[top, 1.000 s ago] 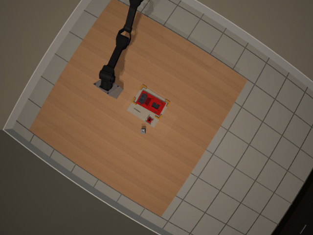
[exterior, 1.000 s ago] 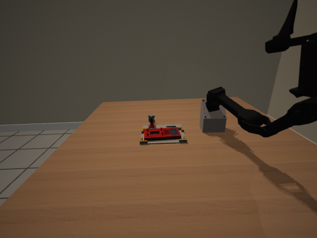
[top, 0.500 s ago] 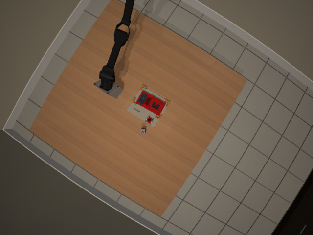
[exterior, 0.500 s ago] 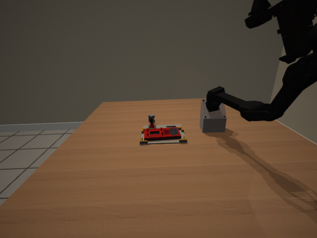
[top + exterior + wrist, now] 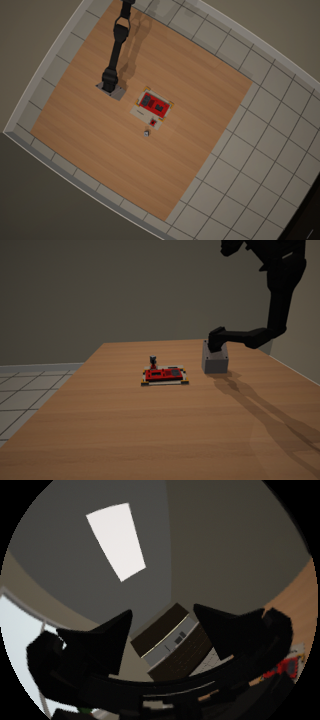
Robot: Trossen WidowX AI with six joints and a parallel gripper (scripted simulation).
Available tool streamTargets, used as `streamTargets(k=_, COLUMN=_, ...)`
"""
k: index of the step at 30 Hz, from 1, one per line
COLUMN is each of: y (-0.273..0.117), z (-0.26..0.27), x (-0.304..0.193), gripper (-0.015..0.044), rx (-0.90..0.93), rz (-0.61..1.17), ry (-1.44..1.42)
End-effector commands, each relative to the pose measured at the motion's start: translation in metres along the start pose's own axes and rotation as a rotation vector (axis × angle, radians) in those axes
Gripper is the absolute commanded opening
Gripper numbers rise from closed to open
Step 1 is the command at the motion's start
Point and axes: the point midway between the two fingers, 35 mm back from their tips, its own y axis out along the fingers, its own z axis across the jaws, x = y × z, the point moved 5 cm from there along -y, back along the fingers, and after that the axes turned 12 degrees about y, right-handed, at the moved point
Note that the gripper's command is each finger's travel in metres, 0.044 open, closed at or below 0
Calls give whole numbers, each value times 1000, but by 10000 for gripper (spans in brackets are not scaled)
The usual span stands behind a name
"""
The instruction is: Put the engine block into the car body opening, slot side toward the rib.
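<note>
The red car body (image 5: 163,112) (image 5: 169,377) (image 5: 287,669) lies flat on a pale base. Its dark, roughly cross-shaped opening (image 5: 159,107) (image 5: 156,373) shows, with small raised red parts near it; how deep it is cannot be told. A small grey block (image 5: 146,133) (image 5: 152,357), which looks like the engine block, stands outside the car body, beyond the pale base in the exterior view. Its slot side cannot be made out. My gripper (image 5: 163,609) is open and empty, raised far from the car body; its fingertips are outside the top view.
Yellow corner brackets (image 5: 146,88) (image 5: 145,382) surround the car body. Beside it, the pale base (image 5: 134,110) carries a thin dark strip (image 5: 140,112) (image 5: 172,367) and a small red piece (image 5: 152,122) (image 5: 153,367) with a dark centre. The arm's grey mount (image 5: 119,95) (image 5: 216,366) stands nearby.
</note>
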Motion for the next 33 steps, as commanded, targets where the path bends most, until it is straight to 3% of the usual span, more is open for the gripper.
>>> streamTargets(k=1, y=33, z=-22, x=1, gripper=440, rx=-108, rz=36, ry=-70)
streamTargets(k=8, y=80, z=-62, x=-4, gripper=440, rx=-277, rz=126, ry=-195)
streamTargets(k=19, y=121, z=-117, x=-7, gripper=440, rx=-447, rz=193, ry=-265)
streamTargets(k=33, y=174, z=-205, x=-25, gripper=440, rx=-674, rz=456, ry=-586)
